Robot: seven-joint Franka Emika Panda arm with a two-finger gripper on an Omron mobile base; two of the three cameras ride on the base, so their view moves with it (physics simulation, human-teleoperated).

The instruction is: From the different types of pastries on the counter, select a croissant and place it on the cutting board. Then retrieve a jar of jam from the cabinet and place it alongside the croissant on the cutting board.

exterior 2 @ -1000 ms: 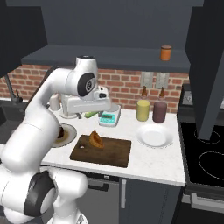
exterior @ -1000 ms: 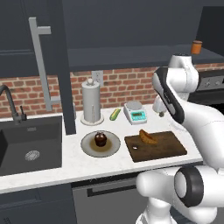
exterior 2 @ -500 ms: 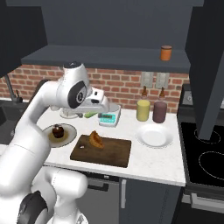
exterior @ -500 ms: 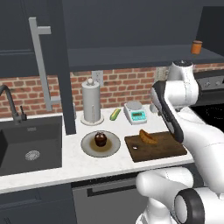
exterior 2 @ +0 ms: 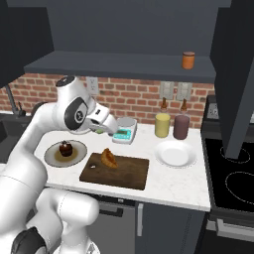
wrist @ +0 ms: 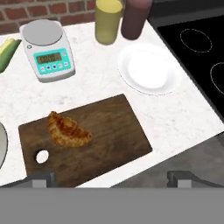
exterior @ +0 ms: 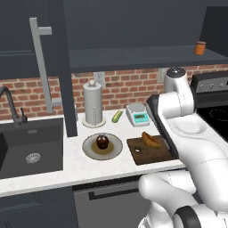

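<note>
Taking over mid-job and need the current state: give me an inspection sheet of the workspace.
Surface: white marble counter, sink at its left end, stove at its right.
Job's things: croissant lies on the cutting board; jam jar stands on the open shelf above, not yet fetched.
Clutter: plate with a dark pastry, empty white plate, kitchen scale, yellow jar, purple jar, paper towel holder, corn cob.
End effector: end effector open, empty, raised above the board.
Cables: nothing seen.
Surroundings: brick backsplash, dark cabinets.
</note>
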